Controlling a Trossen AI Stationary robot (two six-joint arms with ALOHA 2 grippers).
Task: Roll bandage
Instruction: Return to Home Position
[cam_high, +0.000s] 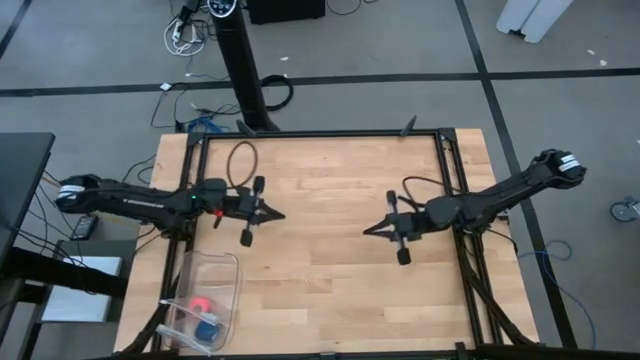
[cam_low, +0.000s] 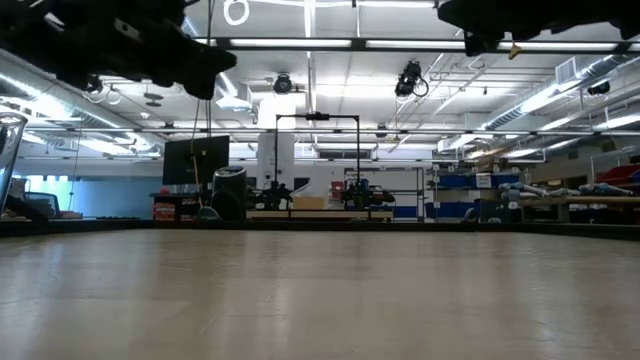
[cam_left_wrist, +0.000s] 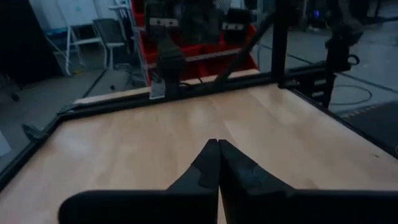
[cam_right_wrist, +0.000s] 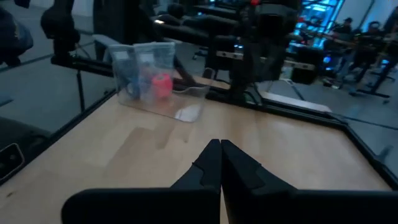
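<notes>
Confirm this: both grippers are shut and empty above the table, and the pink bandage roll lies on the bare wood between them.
Not quite. The bandage is not between them: it sits inside the transparent bin at a corner of the table on the left arm's side, as the high view shows. The rest holds: left gripper and right gripper are shut and empty.

Low view: the left arm (cam_low: 120, 45) and right arm (cam_low: 540, 15) are cut off by the top edge, and only their dark undersides show. The transparent bin (cam_low: 8, 150) is a sliver at the picture's edge.

High view: the bandage (cam_high: 203, 304) in the bin is too small to tell whether it is rolled or bagged. The blue object (cam_high: 210, 325) beside it cannot be identified.

Right wrist view: the bin's contents are blurred behind its clear wall.
</notes>
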